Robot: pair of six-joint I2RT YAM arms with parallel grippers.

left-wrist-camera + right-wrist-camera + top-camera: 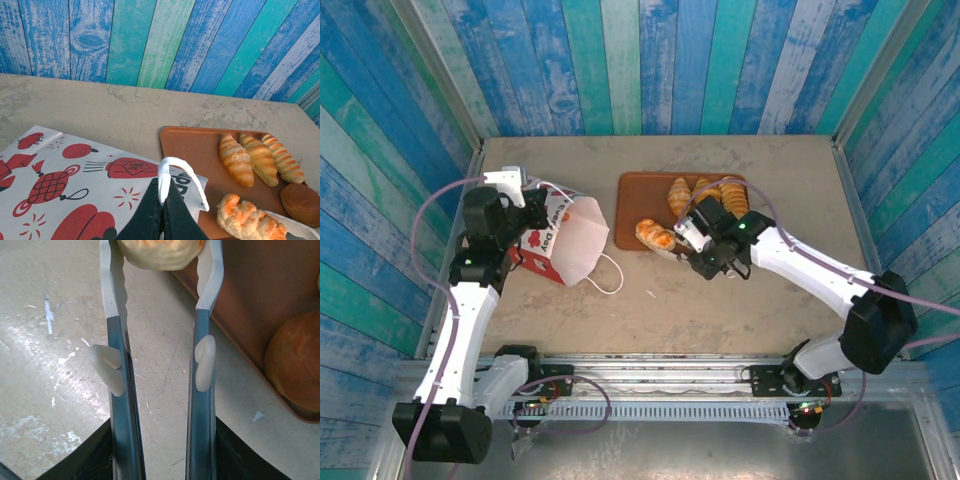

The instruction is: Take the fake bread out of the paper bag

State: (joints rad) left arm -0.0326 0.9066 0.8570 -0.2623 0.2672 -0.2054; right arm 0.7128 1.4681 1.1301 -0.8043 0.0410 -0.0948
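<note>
The paper bag [565,240], white with red prints [75,190], lies tilted on the table left of the tray. My left gripper [164,200] is shut on its white cord handle [172,167]. My right gripper [162,450] is shut on a pair of metal tongs [120,365]. The tongs' white tips stand on either side of a pale, orange-flecked piece of fake bread [160,252] at the tray's near left corner [655,236]. Three croissants [259,157] and a round brown bun [301,202] lie on the tray. The inside of the bag is partly in view.
The flat brown tray [640,190] sits at the back middle of the table. Blue and green plank walls close in the back and both sides. A loose cord handle [610,275] trails on the table near the bag's mouth.
</note>
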